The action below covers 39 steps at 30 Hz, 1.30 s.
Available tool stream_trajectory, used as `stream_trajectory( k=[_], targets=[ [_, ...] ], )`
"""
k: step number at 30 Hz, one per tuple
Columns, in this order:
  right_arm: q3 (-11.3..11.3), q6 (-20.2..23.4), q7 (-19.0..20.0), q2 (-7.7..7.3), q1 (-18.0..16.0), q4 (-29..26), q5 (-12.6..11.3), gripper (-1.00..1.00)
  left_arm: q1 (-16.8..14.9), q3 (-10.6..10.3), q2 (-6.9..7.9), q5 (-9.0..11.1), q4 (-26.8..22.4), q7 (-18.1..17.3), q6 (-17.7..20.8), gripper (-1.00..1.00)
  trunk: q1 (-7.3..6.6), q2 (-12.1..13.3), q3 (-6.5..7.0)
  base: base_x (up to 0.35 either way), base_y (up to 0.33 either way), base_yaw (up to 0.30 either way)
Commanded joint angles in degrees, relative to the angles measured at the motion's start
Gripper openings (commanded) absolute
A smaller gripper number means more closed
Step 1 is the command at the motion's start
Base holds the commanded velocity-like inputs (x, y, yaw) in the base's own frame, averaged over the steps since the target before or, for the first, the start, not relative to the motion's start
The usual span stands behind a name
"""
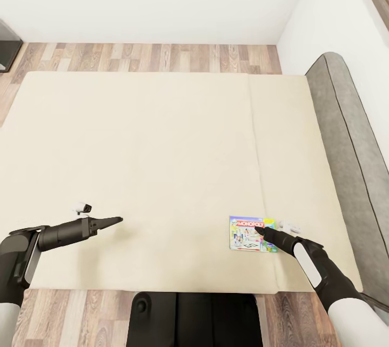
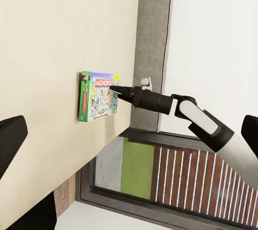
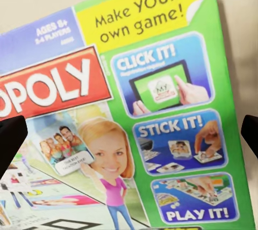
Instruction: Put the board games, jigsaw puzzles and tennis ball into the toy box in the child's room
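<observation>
I read "MONOPOLY" on the red banner of the board game, flat on the bed. Its lid up close: "AGES 8+", "Make YOUR own game!" on yellow, then panels "CLICK IT!", "STICK IT!", "PLAY IT!". Smaller print under the age line too blurred.

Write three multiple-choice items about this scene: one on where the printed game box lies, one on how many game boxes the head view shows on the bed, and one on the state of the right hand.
1. The flat printed Monopoly game box lies:
A. on the wooden floor
B. on the plain beige bed
C. inside a grey bin

2. Game boxes on the bed in the head view:
A. one
B. two
C. three

3. The black right hand is:
A. open over the box
B. carrying the box in the air
C. resting on the floor

Answers: 1 B, the mattress surrounds the box; 2 A, one box shows; 3 A, its fingertips stand apart at the box's edges.
</observation>
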Motion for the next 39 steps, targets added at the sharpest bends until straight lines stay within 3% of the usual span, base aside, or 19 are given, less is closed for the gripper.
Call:
stream_trajectory(
  k=[1, 33, 39],
  targets=[
    [-0.1, 0.3, 0.1, -0.01, 0.0, -0.1, -0.2, 1.00, 0.0, 0.0, 0.01, -0.1, 0.0, -0.2, 0.6, 1.00, 0.03, -0.1, -0.06, 0.000, 0.063, 0.000],
    [-0.1, 0.5, 0.1, 0.06, 0.0, -0.1, -0.2, 1.00, 0.0, 0.0, -0.07, -0.1, 0.0, -0.2, 0.6, 1.00, 0.03, -0.1, -0.06, 0.000, 0.050, 0.000],
    [0.7, -0.8, -0.8, 1.47, 0.6, -0.1, 0.5, 1.00, 0.0, 0.1, -0.45, 0.0, 0.1, -0.2, 0.5, 1.00, 0.03, -0.1, -0.06, 0.000, 0.000, 0.000]
  ],
)
